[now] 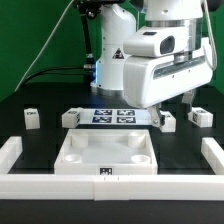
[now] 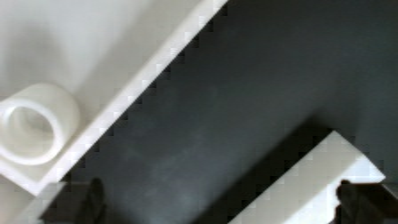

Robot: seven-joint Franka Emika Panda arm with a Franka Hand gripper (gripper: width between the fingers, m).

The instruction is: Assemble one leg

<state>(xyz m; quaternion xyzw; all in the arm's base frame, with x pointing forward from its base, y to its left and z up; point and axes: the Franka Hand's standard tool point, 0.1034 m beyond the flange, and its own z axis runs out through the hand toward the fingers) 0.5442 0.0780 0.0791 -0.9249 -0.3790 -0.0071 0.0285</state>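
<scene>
The claw (image 1: 173,108) hangs spread wide and empty over the desk (image 1: 38,140), so I'd centre it squarely above the nearest leg (image 1: 166,120), sitting at two o'clock from the panel (image 1: 100,150), before pinching its flat sides.

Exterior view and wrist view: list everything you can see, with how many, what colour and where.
legs: four, white with black-and-white tags, in a row at the back; two at the exterior view's left of the marker board, two at its right.
panel: one, white, square with round corner sockets, centre of the table.
marker board: one, white with tags, behind the panel.
border rails: white, along the exterior view's left, right and near table edges.
table: one, black.
cables: black, back left in the exterior view.
arm: one, white, at the exterior view's upper right.
gripper: one, dark fingers, open and empty, over the right-hand legs.
</scene>
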